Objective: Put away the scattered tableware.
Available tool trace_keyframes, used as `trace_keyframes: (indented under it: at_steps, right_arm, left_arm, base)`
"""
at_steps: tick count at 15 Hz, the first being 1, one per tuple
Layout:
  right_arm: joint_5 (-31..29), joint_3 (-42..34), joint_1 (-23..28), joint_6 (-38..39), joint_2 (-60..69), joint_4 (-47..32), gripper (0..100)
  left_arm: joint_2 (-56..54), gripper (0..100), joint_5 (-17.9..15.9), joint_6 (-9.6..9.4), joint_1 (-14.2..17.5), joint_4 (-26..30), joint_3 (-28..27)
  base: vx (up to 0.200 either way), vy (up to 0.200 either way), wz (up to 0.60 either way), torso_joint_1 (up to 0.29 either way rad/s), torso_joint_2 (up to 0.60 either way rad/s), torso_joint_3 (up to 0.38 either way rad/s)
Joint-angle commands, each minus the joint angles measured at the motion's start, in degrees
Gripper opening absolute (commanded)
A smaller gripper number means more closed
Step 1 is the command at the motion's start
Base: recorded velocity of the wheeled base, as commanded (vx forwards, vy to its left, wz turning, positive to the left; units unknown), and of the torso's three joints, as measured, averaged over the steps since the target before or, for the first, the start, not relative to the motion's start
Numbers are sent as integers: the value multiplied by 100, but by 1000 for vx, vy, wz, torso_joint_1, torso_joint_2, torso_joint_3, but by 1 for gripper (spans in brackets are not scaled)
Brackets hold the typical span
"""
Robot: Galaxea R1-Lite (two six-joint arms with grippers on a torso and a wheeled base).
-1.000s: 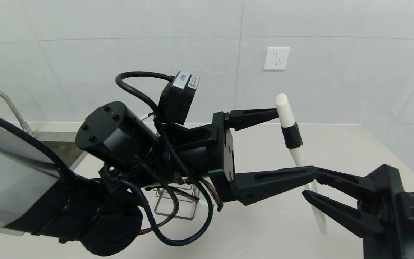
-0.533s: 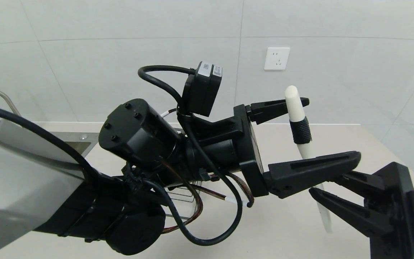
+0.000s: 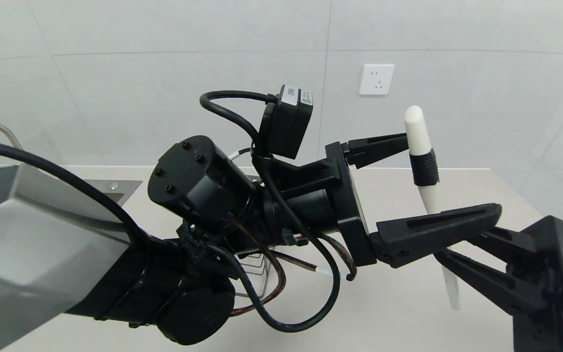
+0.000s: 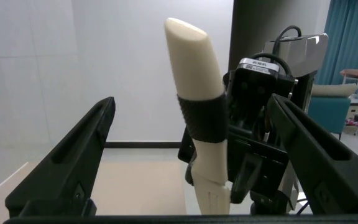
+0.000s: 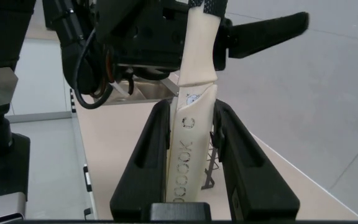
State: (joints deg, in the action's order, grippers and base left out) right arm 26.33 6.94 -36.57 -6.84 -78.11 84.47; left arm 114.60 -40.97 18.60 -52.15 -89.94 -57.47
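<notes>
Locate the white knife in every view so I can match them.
Head view: white knife upright at right, within the open left gripper.
Left wrist view: knife at centre, between both fingers.
Right wrist view: knife at centre, blade clamped by right gripper.
Shared landmark: its black band.

Wall outlet abv beige counter; steel sink L.

Pale tiled wall bearing a white socket rises behind a beige countertop.
</notes>
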Motion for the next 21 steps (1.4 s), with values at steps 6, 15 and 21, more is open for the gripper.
trace_keyframes:
  at_steps: [6, 15, 21]
  right_arm:
    - [4, -61, 19, -2, 15, -1, 0]
    - [-14, -694, 959, -582, 973, -361, 100]
    - [-5, -694, 2084, -1197, 2906, -2084, 0]
  left_arm:
    - [-35, 0, 2, -15, -32, -6, 51]
    - [-281, 0, -25, -463, 531, -6, 526]
    - [-1160, 0, -113, -893, 1269, -6, 1598]
  base:
    - [0, 0, 0, 0, 0, 0]
    - [0, 0, 0, 0, 0, 0]
    - [0, 0, 0, 0, 0, 0]
